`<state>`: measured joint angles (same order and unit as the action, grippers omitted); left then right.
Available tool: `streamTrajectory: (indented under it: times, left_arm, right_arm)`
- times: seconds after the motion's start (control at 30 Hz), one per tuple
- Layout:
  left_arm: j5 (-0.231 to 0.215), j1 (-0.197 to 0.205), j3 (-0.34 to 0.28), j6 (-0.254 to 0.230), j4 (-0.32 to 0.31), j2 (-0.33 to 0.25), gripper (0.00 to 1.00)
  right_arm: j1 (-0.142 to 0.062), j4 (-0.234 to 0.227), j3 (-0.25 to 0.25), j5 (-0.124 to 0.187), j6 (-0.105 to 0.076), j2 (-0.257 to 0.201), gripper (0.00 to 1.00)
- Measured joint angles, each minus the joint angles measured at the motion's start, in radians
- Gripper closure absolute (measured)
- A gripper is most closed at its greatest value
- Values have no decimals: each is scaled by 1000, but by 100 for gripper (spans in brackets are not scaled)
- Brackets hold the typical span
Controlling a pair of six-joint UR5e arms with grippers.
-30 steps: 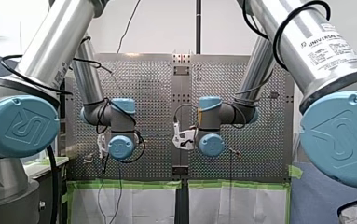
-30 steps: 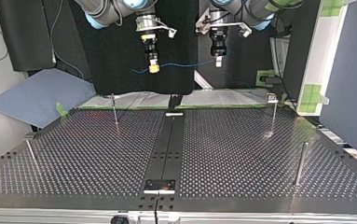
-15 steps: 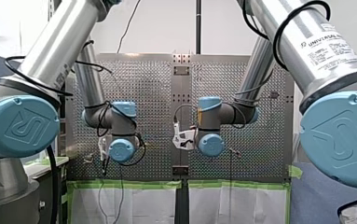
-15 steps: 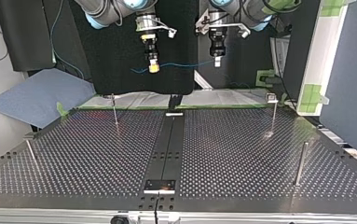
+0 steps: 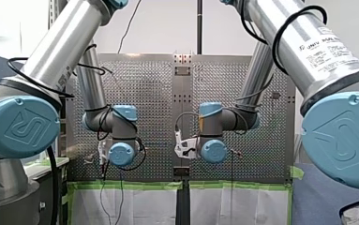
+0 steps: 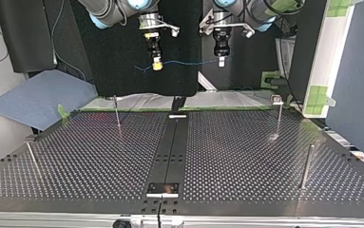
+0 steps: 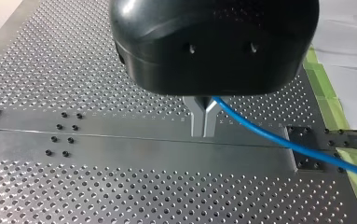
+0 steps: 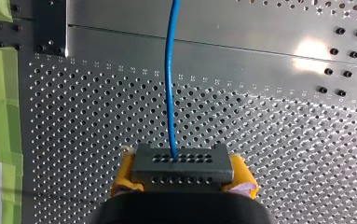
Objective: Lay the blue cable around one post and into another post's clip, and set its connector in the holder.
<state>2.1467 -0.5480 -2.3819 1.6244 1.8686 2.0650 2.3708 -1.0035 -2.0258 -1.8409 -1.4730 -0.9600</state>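
Bright, even light fills the front view, with a white wall behind and long streaks of shine down my right arm. In the top view the worktop looks dim, with a soft sheen near its far edge, before a black backdrop. In the right wrist view a hard white glare sits on the worktop's metal strip. My left claw has soft highlights on its black housing.
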Motion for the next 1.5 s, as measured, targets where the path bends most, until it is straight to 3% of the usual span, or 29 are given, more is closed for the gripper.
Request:
streamTrajectory:
  times: [0.97, 1.07, 1.2, 1.4, 1.5]
  left_arm:
    - [3, -4, -3, 1, -2, -3, 100]
    - [18, -18, 2, 7, 2, -18, 100]
    - [34, -36, 26, 31, 26, -46, 100]
    - [23, -31, 47, 81, 76, -97, 100]
    - [42, -22, 50, 102, 104, -125, 100]
  right_arm:
    - [2, 2, 1, -2, 1, 2, 100]
    - [17, 17, 17, -17, 0, 6, 100]
    - [53, 53, 53, -53, -7, -19, 100]
    - [101, 102, 101, -100, -17, -65, 100]
    - [112, 127, 127, -112, -29, -90, 100]
